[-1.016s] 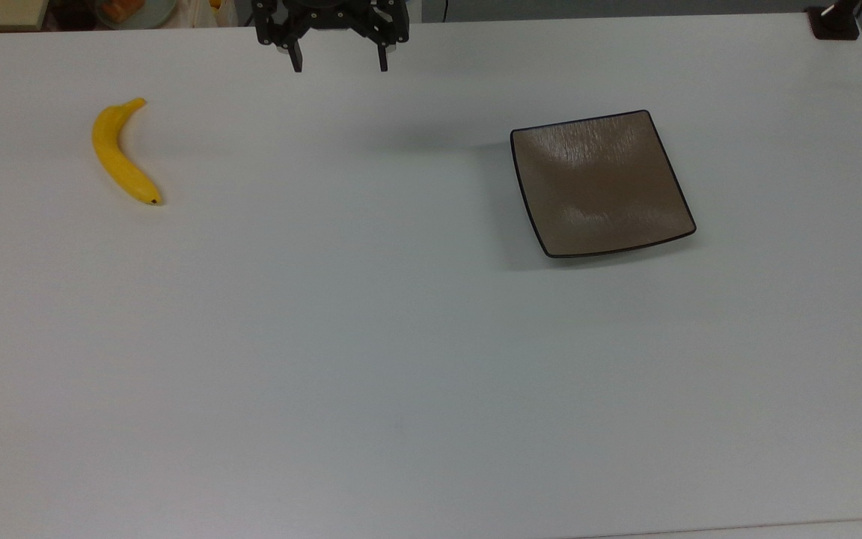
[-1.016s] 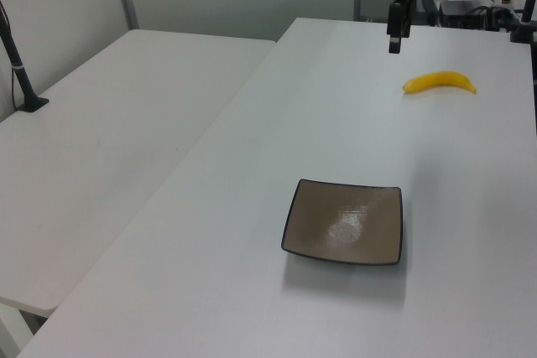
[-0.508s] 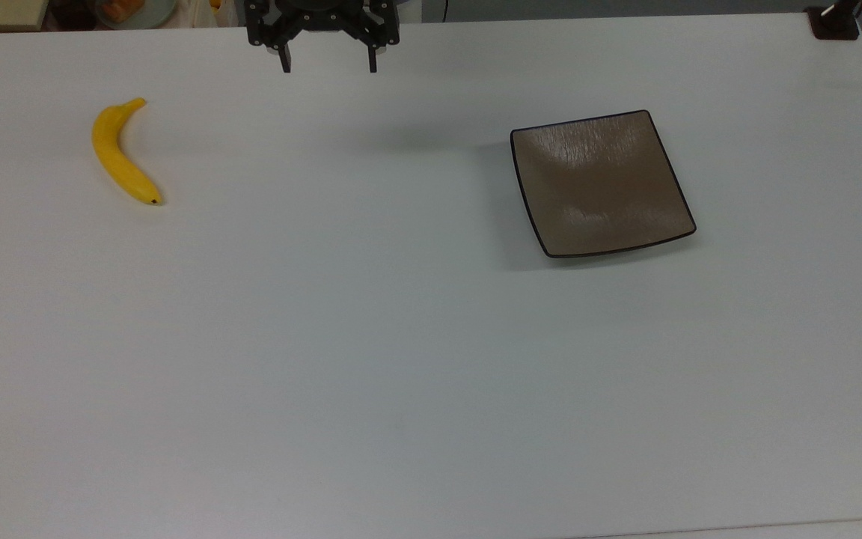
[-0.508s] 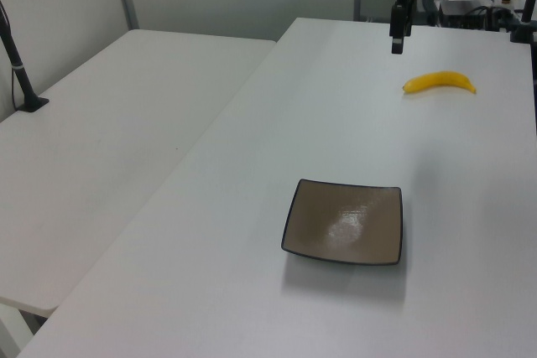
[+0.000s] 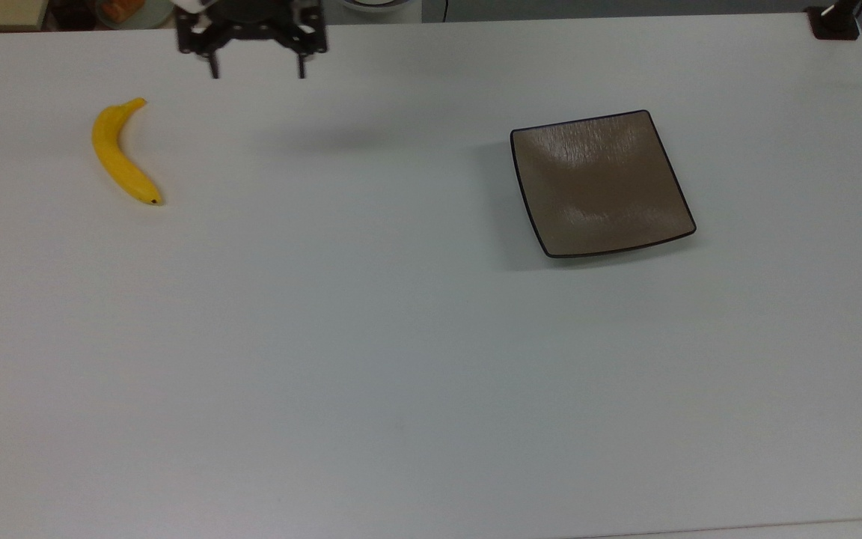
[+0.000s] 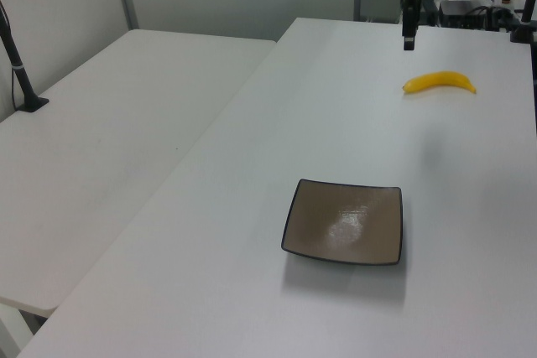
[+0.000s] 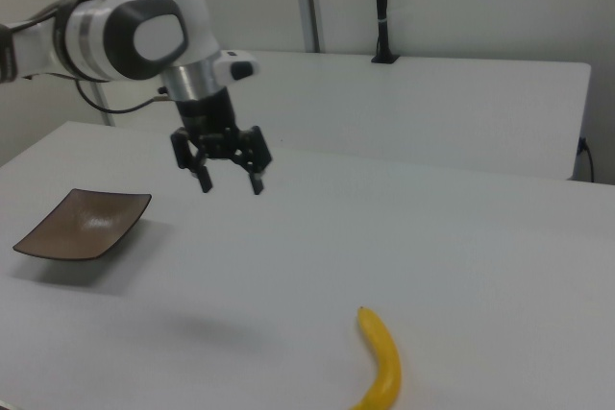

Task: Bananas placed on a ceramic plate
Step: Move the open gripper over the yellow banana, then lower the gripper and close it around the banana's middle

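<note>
Curved yellow banana (image 5: 123, 153): on the white surface (image 5: 371, 337), well apart from the square brown-grey ceramic plate (image 5: 601, 183).
Black two-finger tool (image 5: 257, 73): spread wide, empty, above the surface.
Progress: nothing done; grasp, carry, placing remain.

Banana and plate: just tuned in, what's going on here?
The arm's hand is open and empty, up in the air above the white table, holding nothing. The banana lies untouched on the table at the top view's left. The plate sits empty at the top view's right, well apart from the banana. In the top view the hand is nearer the banana than the plate. Nothing has been picked up yet.
</note>
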{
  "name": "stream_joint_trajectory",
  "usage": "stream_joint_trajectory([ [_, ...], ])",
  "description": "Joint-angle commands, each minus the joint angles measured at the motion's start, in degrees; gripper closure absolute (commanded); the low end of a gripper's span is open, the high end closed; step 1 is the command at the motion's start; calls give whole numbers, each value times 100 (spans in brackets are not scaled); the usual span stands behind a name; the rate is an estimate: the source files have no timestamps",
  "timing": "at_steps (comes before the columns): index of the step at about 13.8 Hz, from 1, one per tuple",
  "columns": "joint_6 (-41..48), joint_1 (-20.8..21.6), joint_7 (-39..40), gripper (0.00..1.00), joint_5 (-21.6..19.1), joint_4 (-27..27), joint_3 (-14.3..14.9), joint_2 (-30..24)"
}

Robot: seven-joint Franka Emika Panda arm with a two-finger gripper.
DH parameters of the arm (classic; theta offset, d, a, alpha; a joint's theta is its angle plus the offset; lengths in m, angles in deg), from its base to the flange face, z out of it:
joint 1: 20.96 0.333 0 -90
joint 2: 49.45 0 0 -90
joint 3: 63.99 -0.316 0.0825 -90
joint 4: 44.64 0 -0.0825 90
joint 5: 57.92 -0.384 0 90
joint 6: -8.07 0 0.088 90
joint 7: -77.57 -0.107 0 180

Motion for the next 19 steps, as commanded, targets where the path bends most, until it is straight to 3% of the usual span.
stream_joint_trajectory([
  [1,-619,-4,582,0,63,-307,566,-55],
  [4,-1093,-117,1239,0,63,-649,944,15],
  [8,-1586,-337,1996,0,63,-720,1341,322],
  [19,-2536,-1067,3158,0,63,-870,1359,1473],
])
